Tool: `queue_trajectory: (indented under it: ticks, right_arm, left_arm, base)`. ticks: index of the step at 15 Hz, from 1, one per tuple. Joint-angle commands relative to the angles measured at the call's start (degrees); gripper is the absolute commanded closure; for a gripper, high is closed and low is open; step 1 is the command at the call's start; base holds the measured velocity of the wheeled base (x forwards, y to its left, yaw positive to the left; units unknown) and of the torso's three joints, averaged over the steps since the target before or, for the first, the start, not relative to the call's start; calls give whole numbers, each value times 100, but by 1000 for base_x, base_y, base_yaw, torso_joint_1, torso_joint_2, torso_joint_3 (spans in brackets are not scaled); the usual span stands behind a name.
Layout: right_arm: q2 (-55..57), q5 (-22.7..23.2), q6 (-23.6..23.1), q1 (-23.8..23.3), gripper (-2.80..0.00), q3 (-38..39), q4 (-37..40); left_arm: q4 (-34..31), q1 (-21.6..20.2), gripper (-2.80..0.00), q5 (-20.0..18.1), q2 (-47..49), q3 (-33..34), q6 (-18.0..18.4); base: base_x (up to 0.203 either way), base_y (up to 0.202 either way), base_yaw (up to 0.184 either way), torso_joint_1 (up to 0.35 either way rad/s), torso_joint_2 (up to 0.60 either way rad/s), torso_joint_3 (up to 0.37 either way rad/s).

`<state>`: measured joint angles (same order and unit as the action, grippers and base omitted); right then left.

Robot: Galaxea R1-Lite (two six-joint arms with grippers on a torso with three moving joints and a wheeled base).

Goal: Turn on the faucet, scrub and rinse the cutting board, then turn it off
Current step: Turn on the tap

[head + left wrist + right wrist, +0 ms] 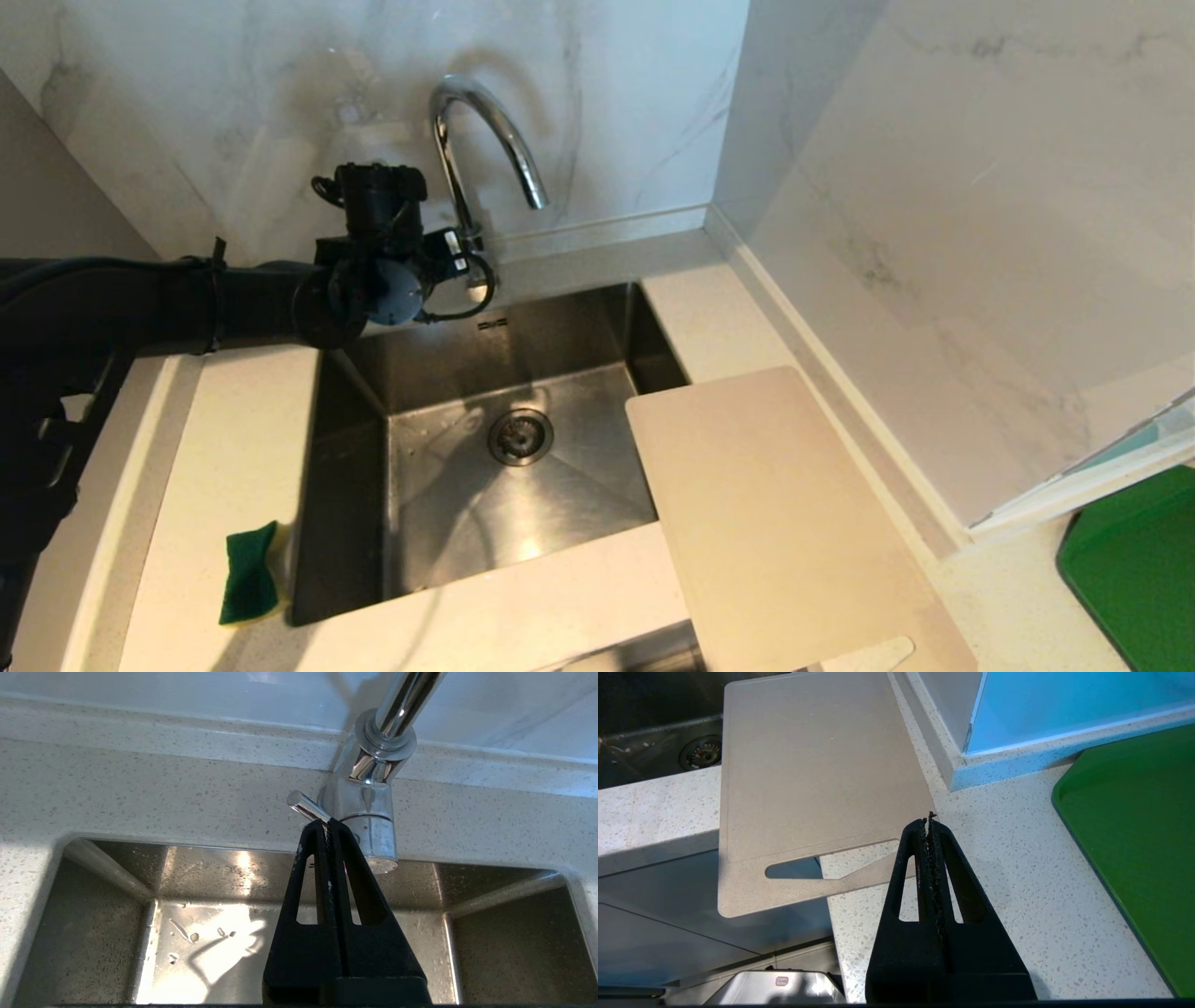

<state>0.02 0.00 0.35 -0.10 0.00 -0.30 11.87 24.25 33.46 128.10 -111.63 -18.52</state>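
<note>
The left gripper (328,822) had its two black fingers pressed together, holding nothing, with the joined tips right at the thin chrome side lever (306,807) of the tall chrome gooseneck faucet (476,149). Whether they actually touched the lever could not be told. Fingers pressed into one blunt point suited a push on so slim a lever better than a pinch, so the step in hand was judged to be turning the water on. No stream showed at the spout, and the stainless steel sink (439,523) below the gripper held only stray drops.

The large pale beige plastic cutting board (775,523) lay well away from that gripper, bridging the sink's near right corner and the speckled white countertop (1017,896), its slotted handle end jutting past the counter's front edge. The right gripper (930,822), also closed and empty, hung just beside that handle end. A green scrubbing sponge (250,574) waited on the counter at the sink's other side, likely for the scrubbing still to come.
</note>
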Motion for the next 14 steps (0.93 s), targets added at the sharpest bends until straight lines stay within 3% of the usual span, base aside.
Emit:
queue_trajectory:
  ticks: [1, 9, 10, 14]
  right_arm:
    - [-2, 0, 0, 1, 0, 0, -5]
    - [-2, 0, 0, 1, 0, 0, -5]
    - [-2, 0, 0, 1, 0, 0, -5]
    - [-2, 0, 0, 1, 0, 0, -5]
  left_arm:
    - [9, -8, 0, 20, 18, 1, -11]
    - [0, 1, 0, 29, 110, 1, 7]
    - [0, 2, -280, 29, 110, 1, 16]
    - [93, 27, -280, 29, 110, 1, 30]
  base:
    - [0, 0, 0, 0, 0, 0]
    - [0, 0, 0, 0, 0, 0]
    - [0, 0, 0, 0, 0, 0]
    - [0, 0, 0, 0, 0, 0]
